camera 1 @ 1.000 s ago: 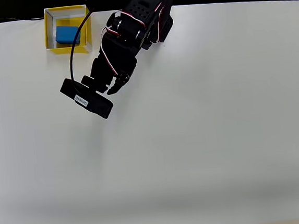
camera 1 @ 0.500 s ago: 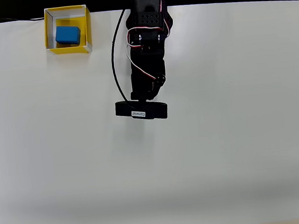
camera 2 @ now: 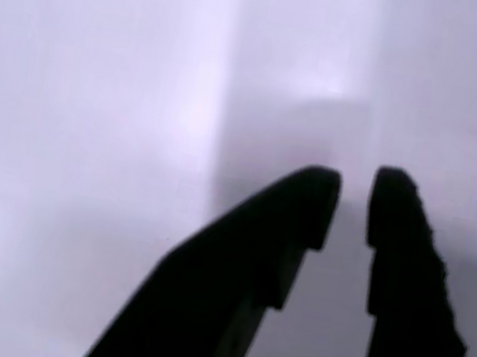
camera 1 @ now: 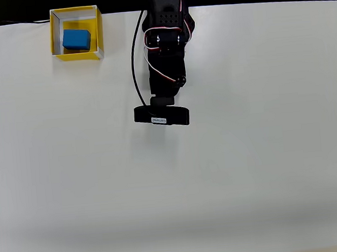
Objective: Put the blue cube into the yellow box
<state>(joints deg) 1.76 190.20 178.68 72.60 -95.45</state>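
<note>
So the blue cube [camera 1: 76, 39] is sitting inside the yellow box [camera 1: 56, 34], up in the far left corner of the white table [camera 1: 249, 172] in the overhead view. The black arm [camera 1: 166, 55] is well off to the right of it. In the wrist view the gripper [camera 2: 352, 203] is nearly closed, just a thin gap, holding nothing.

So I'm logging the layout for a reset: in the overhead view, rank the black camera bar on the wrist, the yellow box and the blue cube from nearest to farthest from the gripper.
The gripper sits beneath the arm's end, at the bar.
1. Black camera bar: on the wrist, centre top.
2. Yellow box: upper left; its right wall faces the arm.
3. Blue cube: inside the box, barely farther.
</note>
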